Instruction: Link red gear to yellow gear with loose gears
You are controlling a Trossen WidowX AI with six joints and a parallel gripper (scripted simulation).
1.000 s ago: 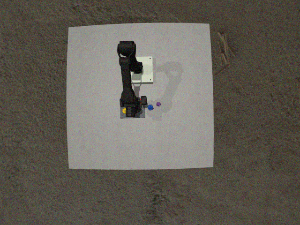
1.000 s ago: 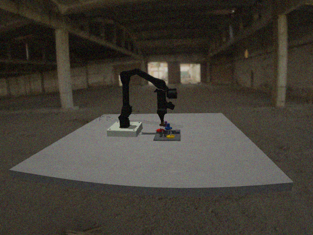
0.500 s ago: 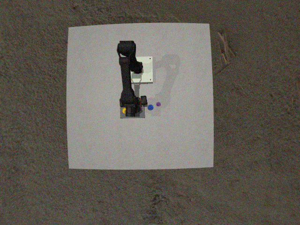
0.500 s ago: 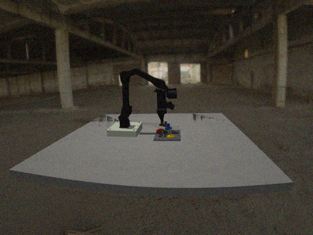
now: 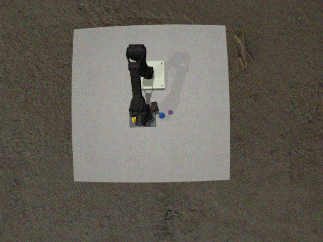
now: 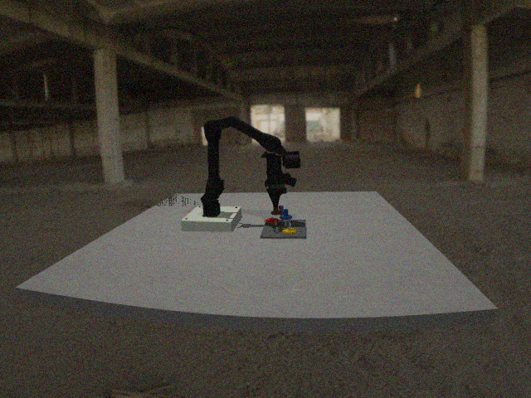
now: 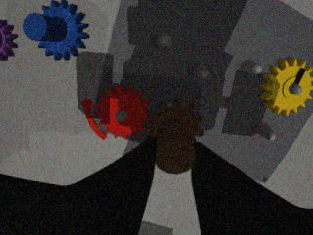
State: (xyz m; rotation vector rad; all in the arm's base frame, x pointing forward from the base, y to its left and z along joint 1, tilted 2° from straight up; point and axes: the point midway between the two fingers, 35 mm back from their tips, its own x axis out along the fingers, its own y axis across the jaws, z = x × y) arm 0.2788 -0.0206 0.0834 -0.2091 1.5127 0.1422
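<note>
My black two-finger tool is nearly closed, pinching the brown toothed gear by its round handle, and we're above the flat grey board, right beside the red toothed gear! The yellow gear with its black stripe sits across the board, and bare pegs show between the two. So no linking gear is seated that I can see; the chain is all still to build. First up, I judge, is lowering brown onto a peg meshing with red. Waiting on the worktop, off the board: the blue toothed gear with a round handle and the smaller purple one. Red's teeth could snag brown on the way down, and my own shadow darkens those pegs.
</note>
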